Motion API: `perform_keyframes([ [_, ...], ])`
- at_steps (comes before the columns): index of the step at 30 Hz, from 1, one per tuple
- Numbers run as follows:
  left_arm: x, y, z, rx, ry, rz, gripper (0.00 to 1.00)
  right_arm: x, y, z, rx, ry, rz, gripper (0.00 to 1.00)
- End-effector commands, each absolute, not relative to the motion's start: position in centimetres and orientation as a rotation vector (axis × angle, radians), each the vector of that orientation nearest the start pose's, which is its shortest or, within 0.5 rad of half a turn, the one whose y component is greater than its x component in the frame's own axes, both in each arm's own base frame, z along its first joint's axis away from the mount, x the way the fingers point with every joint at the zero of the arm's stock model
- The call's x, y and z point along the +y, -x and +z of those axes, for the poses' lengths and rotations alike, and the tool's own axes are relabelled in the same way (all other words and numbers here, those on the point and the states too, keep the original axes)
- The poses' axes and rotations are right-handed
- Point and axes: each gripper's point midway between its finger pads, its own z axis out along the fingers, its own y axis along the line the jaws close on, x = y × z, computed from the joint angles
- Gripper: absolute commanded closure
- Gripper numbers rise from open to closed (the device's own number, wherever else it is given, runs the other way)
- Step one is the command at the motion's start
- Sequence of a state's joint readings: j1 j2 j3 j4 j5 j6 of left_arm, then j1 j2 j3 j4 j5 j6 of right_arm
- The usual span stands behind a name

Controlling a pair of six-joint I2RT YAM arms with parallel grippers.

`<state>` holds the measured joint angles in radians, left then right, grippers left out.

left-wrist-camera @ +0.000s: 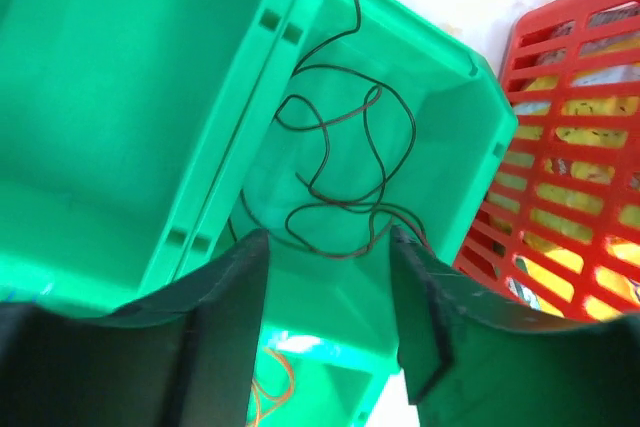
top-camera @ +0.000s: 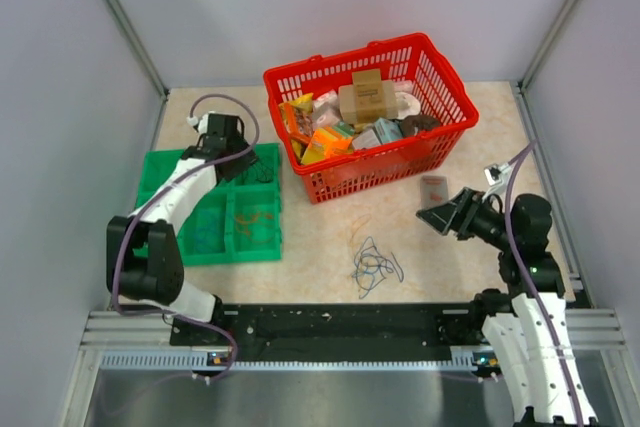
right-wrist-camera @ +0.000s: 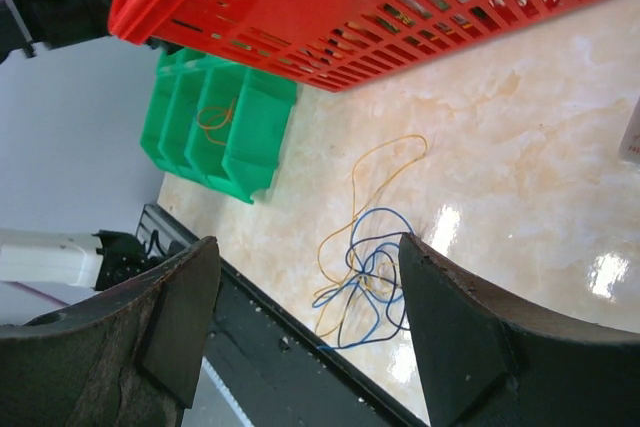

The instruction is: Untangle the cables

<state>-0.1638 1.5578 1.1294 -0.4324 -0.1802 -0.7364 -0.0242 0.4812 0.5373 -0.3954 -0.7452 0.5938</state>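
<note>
Two claws, both spread open and holding nothing. The left claw (left-wrist-camera: 328,242) hangs over a green bin (left-wrist-camera: 440,117), and a curly black cable (left-wrist-camera: 340,207) lies in the pocket just past its tips. The right claw (right-wrist-camera: 308,247) hangs above the table (right-wrist-camera: 520,147), and a tangle of blue, yellow and black cables (right-wrist-camera: 365,272) lies down below it, not touching.

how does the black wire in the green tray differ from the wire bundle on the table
The black wire is a single dark strand; the wire bundle mixes blue, yellow and dark strands. The black wire lies in loose open loops inside a corner compartment of the green tray; the wire bundle lies on the bare table, its strands crossed and tangled together. Both are thin, curly wire.
</note>
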Motion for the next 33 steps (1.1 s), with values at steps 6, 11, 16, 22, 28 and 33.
perform_keyframes([
  [6, -5.5, -33.8, 20.2, 2.152, 0.6, -0.287, 0.22, 15.8, -18.6, 17.9, 2.06, 0.007, 1.171, 0.29],
  [11, -9.0, -28.8, 24.2, 2.037, 0.229, -0.535, 0.21, 19.3, -17.4, 14.8, 2.149, 0.102, 1.191, 0.29],
  [16, -16.7, -22.2, 23.9, 1.969, -0.026, -1.005, 0.35, 22.9, -16.6, 12.8, 2.178, 0.213, 1.181, 0.33],
  [22, -25.3, -16.5, 19.8, 1.965, -0.137, -1.148, 0.42, 22.6, -17.0, 10.2, 2.205, 0.083, 1.114, 0.41],
  [28, -32.3, -14.7, 16.5, 2.125, -0.288, -0.928, 0.36, 21.9, -16.7, 7.6, 2.263, 0.035, 1.071, 0.48],
  [33, -35.0, -16.0, 12.5, 2.267, -0.262, -0.781, 0.41, 22.1, -16.3, 7.4, 2.269, 0.0, 1.116, 0.5],
])
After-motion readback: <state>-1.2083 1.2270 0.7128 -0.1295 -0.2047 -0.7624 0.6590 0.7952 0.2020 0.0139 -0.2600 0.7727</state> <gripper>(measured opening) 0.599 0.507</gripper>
